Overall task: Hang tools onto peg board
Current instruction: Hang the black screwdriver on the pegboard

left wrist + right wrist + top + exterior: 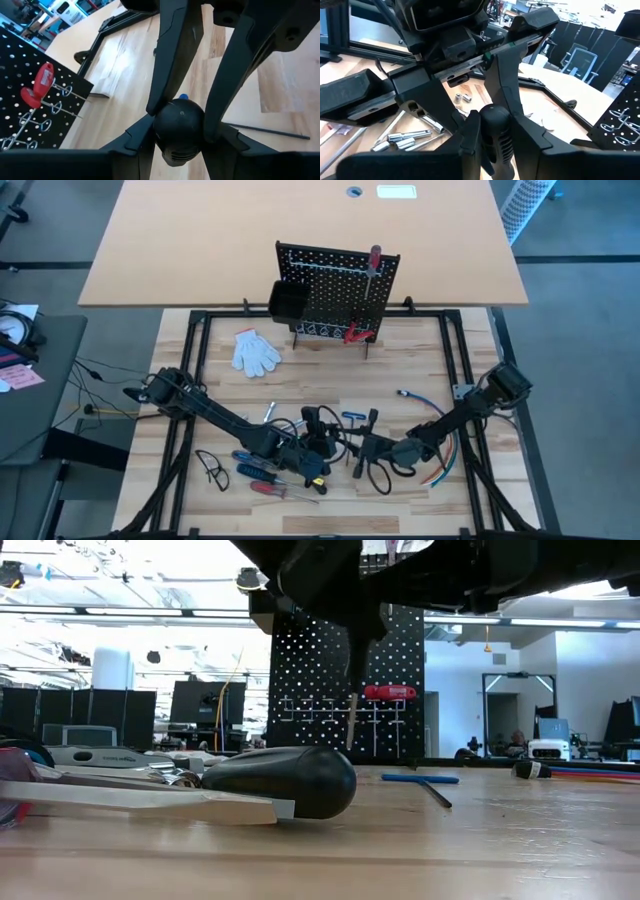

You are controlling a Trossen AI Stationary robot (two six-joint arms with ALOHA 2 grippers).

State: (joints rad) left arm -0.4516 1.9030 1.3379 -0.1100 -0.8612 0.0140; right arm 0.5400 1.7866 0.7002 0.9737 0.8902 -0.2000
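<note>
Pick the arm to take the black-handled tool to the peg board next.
Left, probably. The left gripper has the black handle between its fingers in its wrist view, with the peg board in sight ahead. The right gripper sits beside it, no nearer the board.

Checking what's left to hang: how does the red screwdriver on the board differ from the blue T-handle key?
The red screwdriver hangs upright on the peg board; the blue key lies flat on the table. The screwdriver's handle is straight and red, the key's a blue crossbar. Shared: neither is held; the left gripper and right gripper both have a black handle between their fingers.
</note>
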